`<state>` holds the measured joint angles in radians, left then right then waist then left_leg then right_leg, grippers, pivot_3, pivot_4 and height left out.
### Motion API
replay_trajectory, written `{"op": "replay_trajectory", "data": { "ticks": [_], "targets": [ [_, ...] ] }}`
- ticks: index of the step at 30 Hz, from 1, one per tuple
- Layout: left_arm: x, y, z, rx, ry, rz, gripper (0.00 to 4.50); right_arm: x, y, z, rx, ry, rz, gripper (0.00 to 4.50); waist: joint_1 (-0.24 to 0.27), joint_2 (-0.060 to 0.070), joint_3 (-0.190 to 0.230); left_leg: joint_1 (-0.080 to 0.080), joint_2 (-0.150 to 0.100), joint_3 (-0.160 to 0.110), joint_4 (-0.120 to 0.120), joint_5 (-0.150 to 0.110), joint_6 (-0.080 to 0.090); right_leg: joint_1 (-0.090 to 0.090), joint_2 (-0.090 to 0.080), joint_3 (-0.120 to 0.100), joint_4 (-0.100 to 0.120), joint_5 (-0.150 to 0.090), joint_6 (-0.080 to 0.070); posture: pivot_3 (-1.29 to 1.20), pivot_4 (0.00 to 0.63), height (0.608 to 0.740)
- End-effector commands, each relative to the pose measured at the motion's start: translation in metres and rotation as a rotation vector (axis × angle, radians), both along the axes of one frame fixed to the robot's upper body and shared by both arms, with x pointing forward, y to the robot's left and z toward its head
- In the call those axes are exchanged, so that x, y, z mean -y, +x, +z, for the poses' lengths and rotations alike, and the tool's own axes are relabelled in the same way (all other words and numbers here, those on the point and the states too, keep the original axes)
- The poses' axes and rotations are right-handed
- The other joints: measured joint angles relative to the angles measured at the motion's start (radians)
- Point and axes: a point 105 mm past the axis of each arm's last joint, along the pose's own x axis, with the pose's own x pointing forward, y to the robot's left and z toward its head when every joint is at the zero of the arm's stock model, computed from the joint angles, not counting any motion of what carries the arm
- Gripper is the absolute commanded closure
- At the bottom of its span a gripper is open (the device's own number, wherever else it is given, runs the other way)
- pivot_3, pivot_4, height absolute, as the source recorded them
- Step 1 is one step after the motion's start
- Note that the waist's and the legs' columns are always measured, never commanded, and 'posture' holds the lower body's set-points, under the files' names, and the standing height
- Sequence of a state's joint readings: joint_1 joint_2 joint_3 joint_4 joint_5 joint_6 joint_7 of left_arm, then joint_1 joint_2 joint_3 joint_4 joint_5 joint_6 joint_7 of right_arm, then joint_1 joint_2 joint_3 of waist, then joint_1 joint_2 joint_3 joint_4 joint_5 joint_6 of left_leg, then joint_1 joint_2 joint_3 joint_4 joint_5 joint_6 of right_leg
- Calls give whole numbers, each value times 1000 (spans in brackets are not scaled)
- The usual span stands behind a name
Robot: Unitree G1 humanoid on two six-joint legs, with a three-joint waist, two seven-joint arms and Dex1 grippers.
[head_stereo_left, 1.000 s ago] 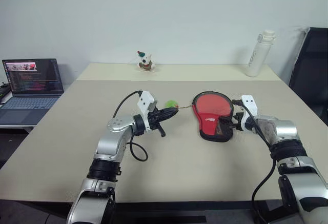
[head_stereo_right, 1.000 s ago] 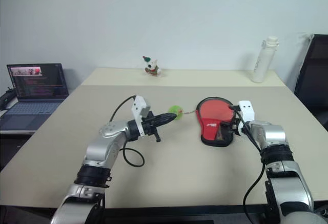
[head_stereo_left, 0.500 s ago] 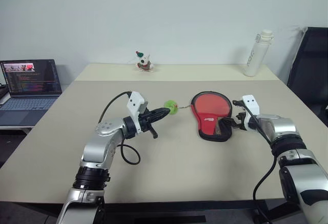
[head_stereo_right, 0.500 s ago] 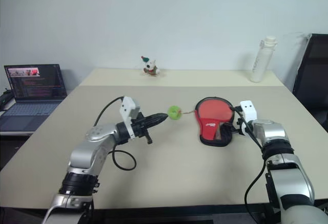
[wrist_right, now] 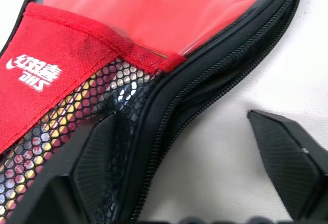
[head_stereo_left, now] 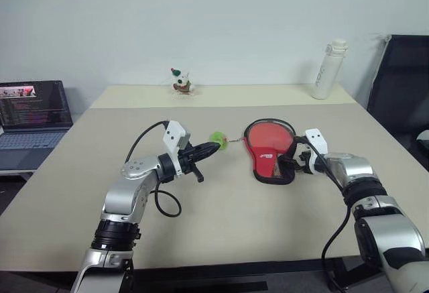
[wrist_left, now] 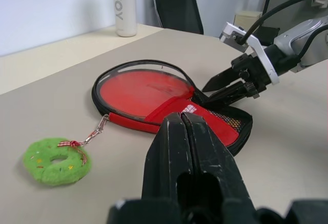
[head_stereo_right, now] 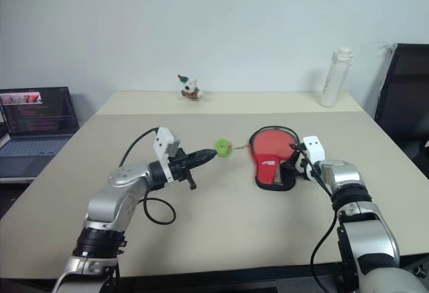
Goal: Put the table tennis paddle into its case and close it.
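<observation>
Right gripper down at the case's near right edge, fingers spread apart, nothing held. One black finger resting over the mesh panel, the other out over bare tabletop, with the black zip trim running between them. Jaws straddling that edge, not clamped on it.

Case flat on the beige table, right of centre, round end pointing far, narrow end near. Red fabric flap with the small white logo across the near half. Table tennis paddle lying inside, its red round face showing through the clear plastic window of the far half, ringed by the black rim. Handle tucked under the flap and mesh, hard to make out.

Left gripper held level above the table, left of the case, pointing right toward it. Fingers pressed together, nothing visibly between them in the wrist view. Just past the tips, a green plush ring, tied by a short chain to the case's left edge. Contact between tips and ring: cannot tell.

Farther out: small plush figure at the far edge, white bottle at far right, black chair beyond the right side, open laptop on a side desk at left.
</observation>
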<state>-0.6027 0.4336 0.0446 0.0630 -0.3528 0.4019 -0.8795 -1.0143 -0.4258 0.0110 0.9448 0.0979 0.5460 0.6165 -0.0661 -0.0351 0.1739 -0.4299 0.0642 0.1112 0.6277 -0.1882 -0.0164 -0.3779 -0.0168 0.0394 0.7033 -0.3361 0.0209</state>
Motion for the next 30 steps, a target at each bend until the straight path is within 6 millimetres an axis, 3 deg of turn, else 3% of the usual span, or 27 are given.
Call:
{"op": "replay_trajectory", "data": {
  "ticks": [1,6,10,16,23,30],
  "targets": [
    [-2,-5,11,61,2,2,4500,-10,-5,-19,-71,4,29,1517,-3,0,0,2,0,0,0,0,0,2,0,0,0,0,0,0,150,740],
    [-10,-8,5,44,9,15,4500,-22,-8,-23,-126,76,63,3226,-9,0,0,8,0,0,0,0,0,8,0,0,1,0,0,0,150,740],
    [-19,-25,-6,-21,21,-46,4500,-38,-13,-14,-166,191,129,4444,-15,0,0,9,0,0,0,0,0,9,0,0,1,0,0,0,150,740],
    [-36,-58,-25,-119,80,-149,4500,-59,-19,12,-184,322,217,4492,-23,0,0,8,1,1,-4,-1,-2,5,0,2,0,-1,-1,0,150,740],
    [-42,-77,-30,-152,115,-199,4500,-92,-36,40,-204,389,356,4492,-18,0,0,6,1,1,-3,-2,-1,4,0,1,-1,-1,-1,0,150,740],
    [-48,-96,-36,-195,155,-230,4500,-115,-77,32,-272,401,408,4492,-17,0,0,3,1,-1,-4,-2,-1,2,0,-1,-3,-1,-1,0,150,740]
  ]
}}
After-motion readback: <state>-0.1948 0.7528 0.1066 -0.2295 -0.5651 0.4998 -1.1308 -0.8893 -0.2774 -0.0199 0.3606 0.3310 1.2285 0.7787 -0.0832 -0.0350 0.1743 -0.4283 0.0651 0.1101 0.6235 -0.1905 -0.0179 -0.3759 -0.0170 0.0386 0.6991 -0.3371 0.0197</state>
